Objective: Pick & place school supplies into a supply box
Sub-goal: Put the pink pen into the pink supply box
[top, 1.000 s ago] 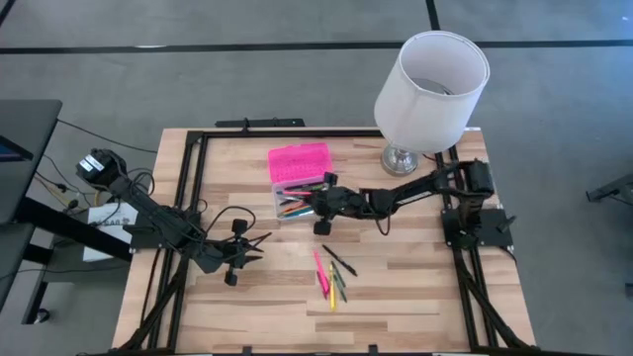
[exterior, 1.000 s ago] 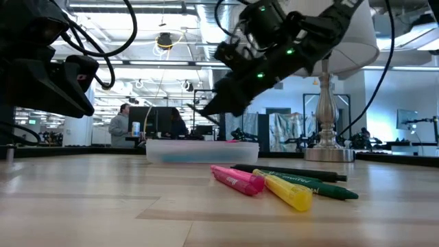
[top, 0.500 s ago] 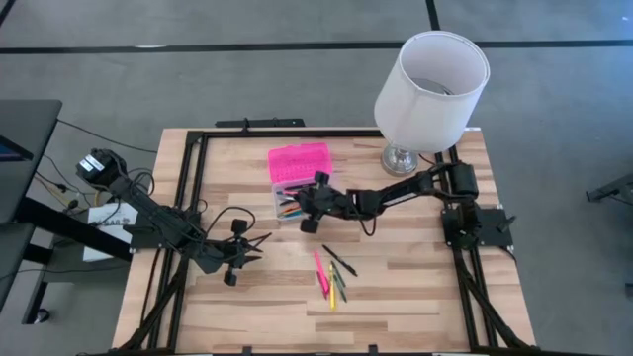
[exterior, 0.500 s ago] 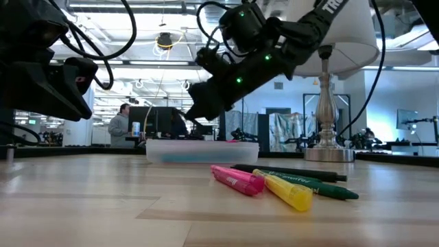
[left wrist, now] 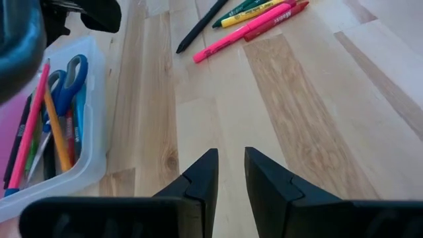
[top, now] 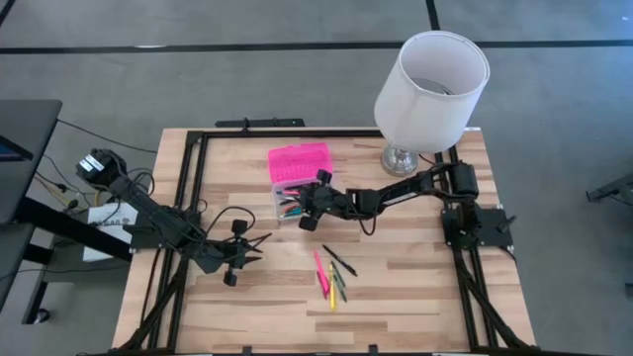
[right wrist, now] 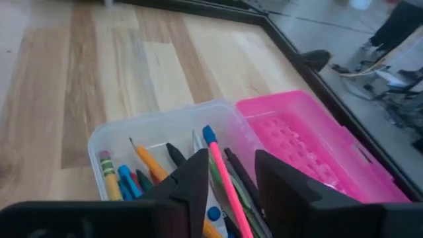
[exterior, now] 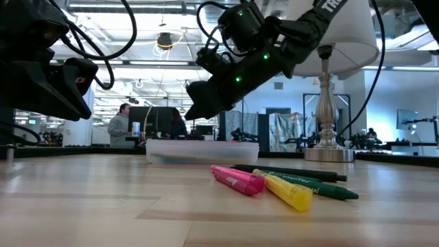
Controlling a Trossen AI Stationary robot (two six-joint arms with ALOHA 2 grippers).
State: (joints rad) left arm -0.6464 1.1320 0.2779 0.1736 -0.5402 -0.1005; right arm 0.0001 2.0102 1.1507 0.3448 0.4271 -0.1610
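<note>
1. Several markers (top: 332,274) lie bunched at lower centre of the high view on the table (top: 415,287), not yet collected.
2. Right pincer (top: 300,211) hangs over the supply box (top: 289,197) at frame centre, jaws spread, likely for dropping a pen in; a pink pen (right wrist: 225,178) lies just below them.
3. Left pincer (top: 259,241), empty and slightly parted, waits at lower left.

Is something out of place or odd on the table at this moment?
A white lamp at the table's far right corner does not belong with the school supplies. A pink pencil rests slanted across the clear box, and several markers lie loose.
</note>
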